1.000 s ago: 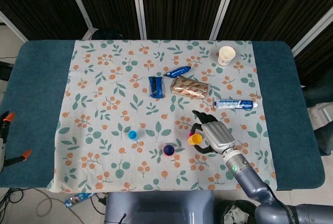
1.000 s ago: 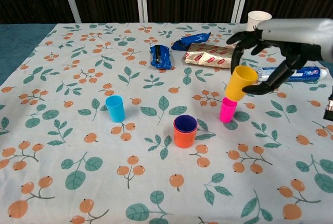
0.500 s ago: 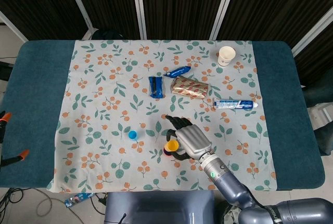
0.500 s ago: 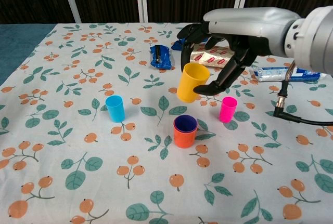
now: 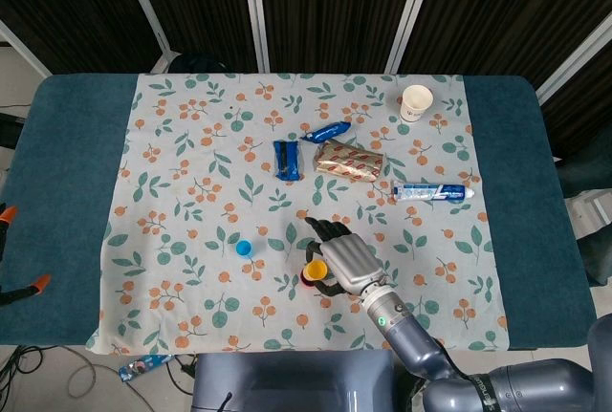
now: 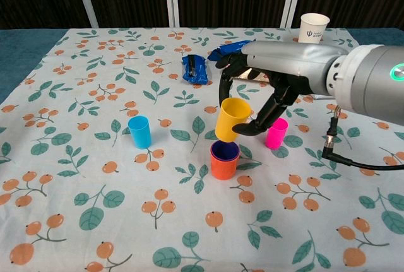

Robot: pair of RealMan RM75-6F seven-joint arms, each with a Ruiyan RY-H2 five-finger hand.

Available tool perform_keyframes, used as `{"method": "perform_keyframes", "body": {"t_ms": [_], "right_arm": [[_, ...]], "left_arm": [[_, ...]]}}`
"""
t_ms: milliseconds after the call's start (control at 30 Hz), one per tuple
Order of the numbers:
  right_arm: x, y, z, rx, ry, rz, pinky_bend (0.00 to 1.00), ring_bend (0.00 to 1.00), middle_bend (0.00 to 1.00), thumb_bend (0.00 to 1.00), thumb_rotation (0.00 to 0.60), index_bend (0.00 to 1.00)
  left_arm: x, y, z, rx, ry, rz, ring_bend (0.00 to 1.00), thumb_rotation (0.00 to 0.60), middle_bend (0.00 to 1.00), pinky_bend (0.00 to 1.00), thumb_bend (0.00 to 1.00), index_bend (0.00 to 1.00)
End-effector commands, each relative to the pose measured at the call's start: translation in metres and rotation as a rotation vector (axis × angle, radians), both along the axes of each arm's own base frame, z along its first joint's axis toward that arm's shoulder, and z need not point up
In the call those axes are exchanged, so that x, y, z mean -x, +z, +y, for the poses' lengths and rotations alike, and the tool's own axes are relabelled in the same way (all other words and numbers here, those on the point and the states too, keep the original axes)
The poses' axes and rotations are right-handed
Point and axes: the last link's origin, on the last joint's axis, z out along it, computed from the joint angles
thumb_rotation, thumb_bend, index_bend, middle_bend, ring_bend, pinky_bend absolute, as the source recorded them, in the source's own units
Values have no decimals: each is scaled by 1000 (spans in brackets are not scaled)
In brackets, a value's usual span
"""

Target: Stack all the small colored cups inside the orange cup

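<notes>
Nearby — pink cup (image 6: 276, 132) beside fingers (image 6: 265, 119); blue cup (image 6: 139, 131) well left.

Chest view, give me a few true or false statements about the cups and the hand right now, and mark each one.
1. The right hand holds the yellow cup. True.
2. The yellow cup sits fully inside the orange cup. False: it hangs just above it.
3. The orange cup already has a purple cup nested in it. True.
4. The pink cup lies on its side. False: it stands on the cloth.
5. The blue cup stands alone, left of the orange cup. True.
</notes>
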Motion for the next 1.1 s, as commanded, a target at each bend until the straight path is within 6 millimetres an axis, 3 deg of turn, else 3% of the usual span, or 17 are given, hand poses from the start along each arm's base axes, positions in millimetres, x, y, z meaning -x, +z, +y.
{"method": "perform_keyframes", "body": {"t_ms": [33, 833, 900, 1100], "right_arm": [[2, -2, 0, -6, -4, 3, 137, 96, 31, 417, 600, 513], [11, -22, -1, -19, -25, 36, 137, 96, 32, 417, 600, 509], [11, -23, -1, -21, -26, 40, 137, 96, 32, 417, 600, 463], [18, -25, 1, -49, -22, 87, 119, 25, 17, 406, 600, 67]], "left_arm": [[0, 0, 0, 0, -2, 0, 0, 600, 0, 0, 74, 50], [1, 0, 1, 2, 3, 3, 0, 600, 0, 0, 74, 51], [1, 1, 1, 0, 3, 3, 0, 600, 0, 0, 74, 51], [1, 1, 1, 0, 4, 4, 0, 600, 0, 0, 74, 56]]}}
